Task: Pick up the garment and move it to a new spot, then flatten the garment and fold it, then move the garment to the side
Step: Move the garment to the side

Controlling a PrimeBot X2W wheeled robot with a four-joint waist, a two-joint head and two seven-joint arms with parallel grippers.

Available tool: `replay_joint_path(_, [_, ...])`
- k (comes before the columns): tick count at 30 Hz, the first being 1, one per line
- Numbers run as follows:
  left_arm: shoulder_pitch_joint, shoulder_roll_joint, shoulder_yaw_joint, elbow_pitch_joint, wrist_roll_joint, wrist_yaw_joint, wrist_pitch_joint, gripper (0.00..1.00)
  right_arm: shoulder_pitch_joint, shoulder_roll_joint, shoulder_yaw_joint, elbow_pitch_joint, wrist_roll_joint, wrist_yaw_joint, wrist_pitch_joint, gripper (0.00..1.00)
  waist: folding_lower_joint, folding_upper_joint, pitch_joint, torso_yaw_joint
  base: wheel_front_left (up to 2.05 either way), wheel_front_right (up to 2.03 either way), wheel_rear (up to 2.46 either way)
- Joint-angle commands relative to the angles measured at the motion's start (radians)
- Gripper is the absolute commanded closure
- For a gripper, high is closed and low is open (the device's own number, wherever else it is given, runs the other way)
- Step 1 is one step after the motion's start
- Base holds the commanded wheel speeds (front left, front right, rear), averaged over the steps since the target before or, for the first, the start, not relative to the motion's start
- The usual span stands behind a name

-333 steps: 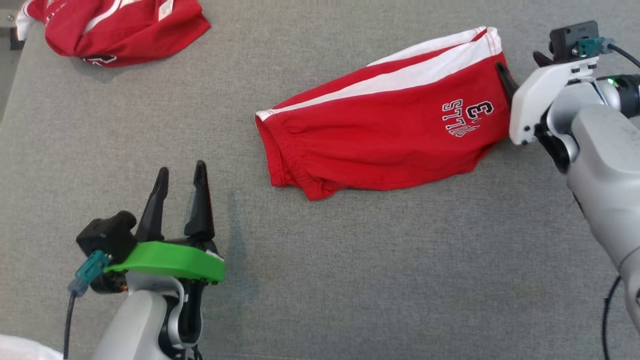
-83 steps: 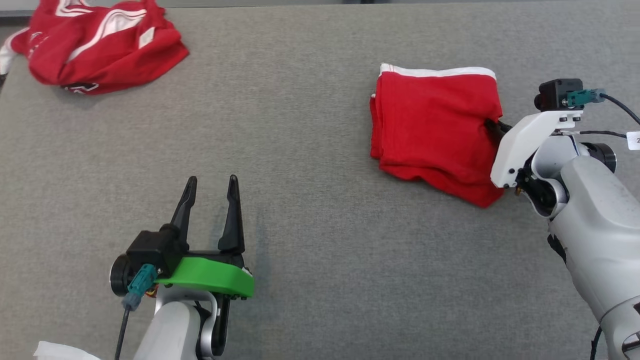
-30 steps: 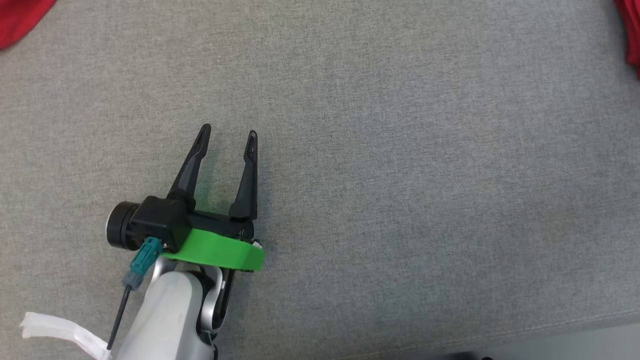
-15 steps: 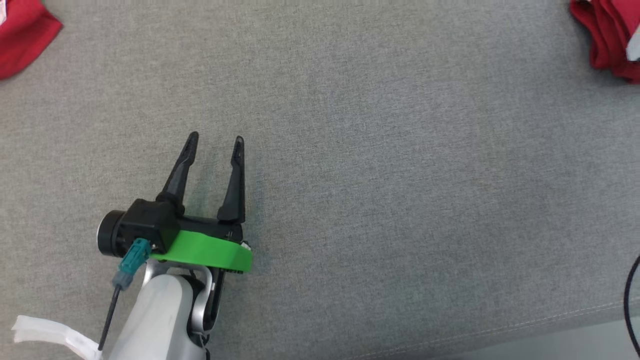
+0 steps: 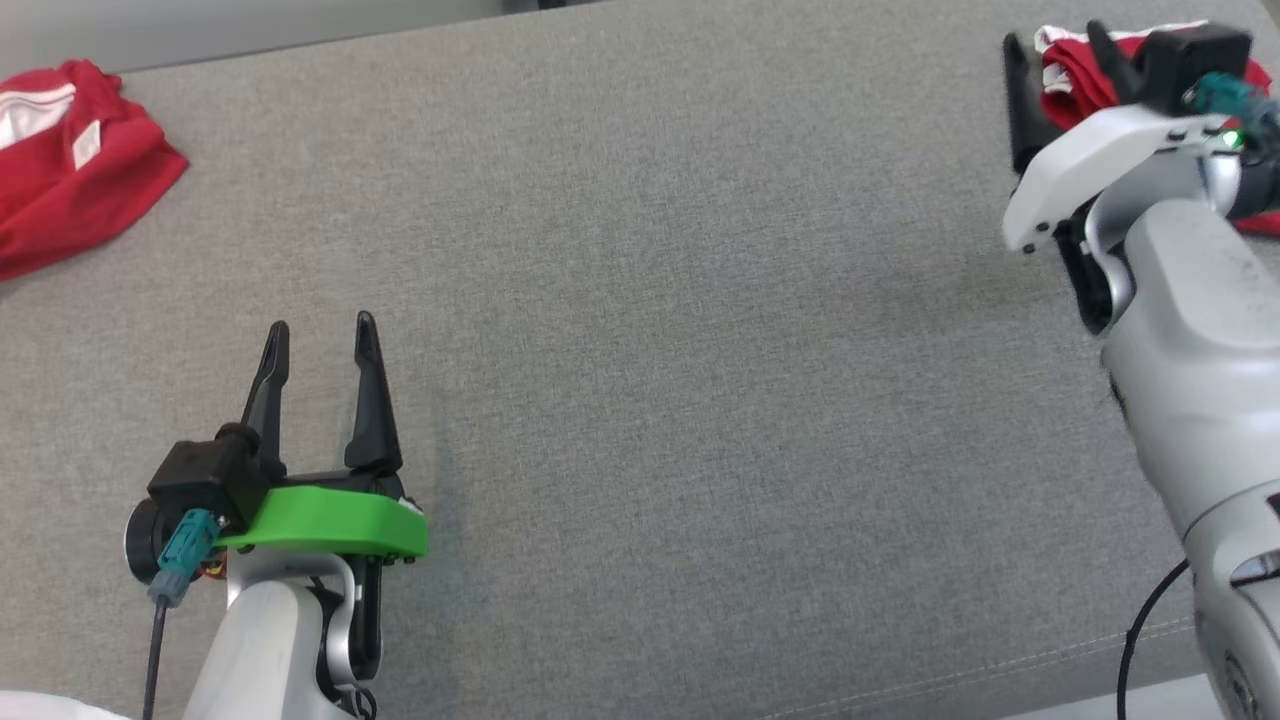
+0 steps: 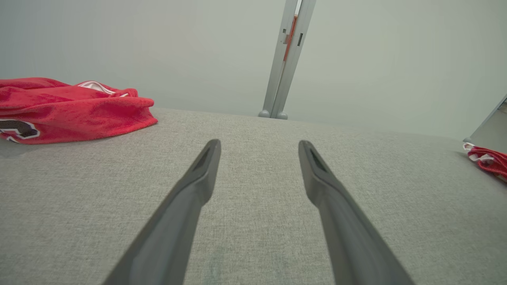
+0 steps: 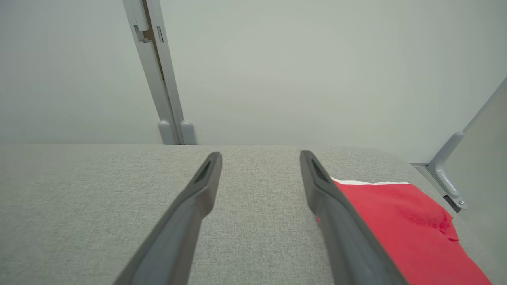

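Judging by how things lie, the job looks nearly finished. The folded red garment (image 7: pixel 396 221) lies flat at the far right corner of the gray tabletop (image 5: pixel 700 350), set off to the side. The right end effector (image 7: pixel 260 155) hovers just left of it, fingers spread wide and holding nothing. One finger overlaps the cloth's edge in the wrist view, and I cannot tell whether they touch. The left end effector (image 5: pixel 321 326) rests at the near left, also spread and empty. A second, crumpled red garment (image 5: pixel 70 190) sits far left. What remains seems only drawing the right arm clear.
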Motion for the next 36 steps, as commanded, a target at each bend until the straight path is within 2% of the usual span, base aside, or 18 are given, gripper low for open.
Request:
replay_joint_path(1, [0.020, -0.001, 0.013, 0.008, -0.005, 0.005, -0.009, 0.00, 0.044, 0.013, 0.008, -0.036, 0.018, -0.002, -0.007, 0.00, 0.0000, -0.0001, -0.064, 0.004, 0.00, 0.00, 0.00])
replay_joint_path(6, [0.063, -0.010, 0.059, 0.021, 0.002, 0.010, -0.007, 0.00, 0.192, 0.047, 0.006, -0.211, 0.027, -0.002, -0.006, 0.00, 0.0000, -0.0001, -0.101, 0.013, 0.00, 0.00, 0.00])
replay_joint_path(9, [0.093, -0.016, 0.088, 0.026, 0.013, 0.010, -0.007, 0.00, 0.288, 0.065, -0.008, -0.330, -0.005, -0.002, -0.006, 0.00, 0.0000, -0.0001, -0.119, 0.018, 0.00, 0.00, 0.00])
replay_joint_path(20, [0.201, -0.044, 0.135, 0.017, 0.041, -0.001, -0.006, 0.00, 0.663, 0.169, -0.126, -0.666, -0.084, -0.002, -0.007, 0.00, 0.0000, -0.0001, -0.168, 0.048, 0.00, 0.00, 0.00])
replay_joint_path(27, [0.245, -0.052, 0.122, 0.001, 0.029, -0.001, -0.006, 0.00, 0.808, 0.178, -0.120, -0.776, -0.072, -0.002, -0.006, 0.00, 0.0000, -0.0001, -0.186, 0.053, 0.00, 0.00, 0.00])
replay_joint_path(36, [0.252, -0.054, 0.093, 0.009, 0.036, 0.004, -0.006, 0.00, 0.867, 0.177, -0.086, -0.800, -0.048, -0.002, -0.007, 0.00, 0.0000, -0.0001, -0.191, 0.050, 0.00, 0.00, 0.00])
